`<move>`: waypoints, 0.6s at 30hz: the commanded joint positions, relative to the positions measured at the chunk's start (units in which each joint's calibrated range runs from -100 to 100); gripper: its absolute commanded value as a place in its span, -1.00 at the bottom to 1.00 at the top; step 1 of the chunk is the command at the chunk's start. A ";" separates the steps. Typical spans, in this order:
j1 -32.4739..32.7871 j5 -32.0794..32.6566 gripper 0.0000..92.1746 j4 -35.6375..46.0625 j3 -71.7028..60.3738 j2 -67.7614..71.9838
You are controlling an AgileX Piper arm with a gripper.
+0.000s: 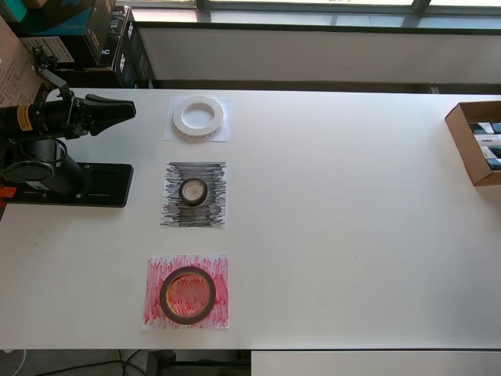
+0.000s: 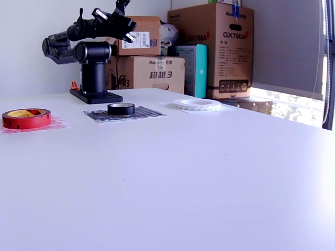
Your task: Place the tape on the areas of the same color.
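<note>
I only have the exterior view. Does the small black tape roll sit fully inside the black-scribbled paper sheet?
Observer: Yes. In the overhead view, the small black tape roll lies near the middle of the black-scribbled paper sheet, with paper showing all round.
Operator: And the red-brown one?
Observer: The large red-brown tape roll lies wholly on the red-scribbled paper sheet.
Operator: Anything outside my frame?
Observer: An open cardboard box sits at the overhead view's right edge of the white table.

white ring (image 1: 198, 117) flat on white sheet (image 1: 177, 132) | black roll (image 1: 193, 191) on black-scribbled sheet (image 1: 174, 213) | red-brown roll (image 1: 188, 294) on red-scribbled sheet (image 1: 157, 312)
</note>
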 commanded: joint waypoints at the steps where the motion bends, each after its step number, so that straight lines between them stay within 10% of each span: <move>1: 0.40 0.43 -0.66 -0.25 -0.41 -0.56; 18: 0.48 0.43 -0.66 -0.25 -0.41 -0.46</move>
